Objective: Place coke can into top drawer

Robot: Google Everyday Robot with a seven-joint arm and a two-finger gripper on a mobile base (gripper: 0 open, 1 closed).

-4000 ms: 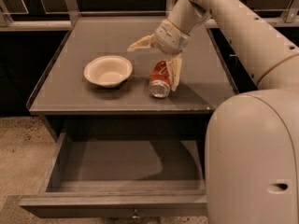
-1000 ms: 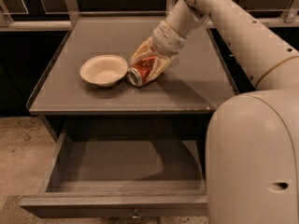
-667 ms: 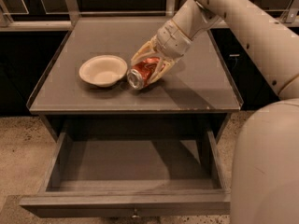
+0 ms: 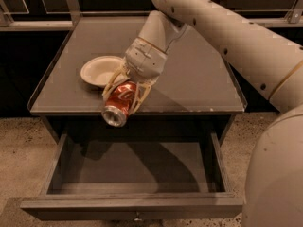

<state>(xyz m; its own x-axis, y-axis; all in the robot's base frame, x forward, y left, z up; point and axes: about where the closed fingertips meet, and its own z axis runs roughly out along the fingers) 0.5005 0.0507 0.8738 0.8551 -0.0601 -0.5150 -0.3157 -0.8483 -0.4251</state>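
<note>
The red coke can (image 4: pixel 118 102) is held tilted, its silver end pointing down toward me, over the front edge of the tabletop and above the back of the open top drawer (image 4: pixel 132 171). My gripper (image 4: pixel 124 94) is shut on the can, with its pale fingers (image 4: pixel 141 92) on either side of it. The drawer is pulled out wide, its inside bare, with a small round knob (image 4: pixel 138 217) at the bottom of its front panel.
A cream bowl (image 4: pixel 99 70) sits on the grey tabletop (image 4: pixel 199 79), just left of and behind the gripper. My arm (image 4: pixel 227 37) reaches in from the upper right. My large white body (image 4: pixel 279 174) fills the right side next to the drawer.
The gripper has lifted the coke can off the tabletop and carried it forward, from beside the bowl to the table's front edge above the open drawer.
</note>
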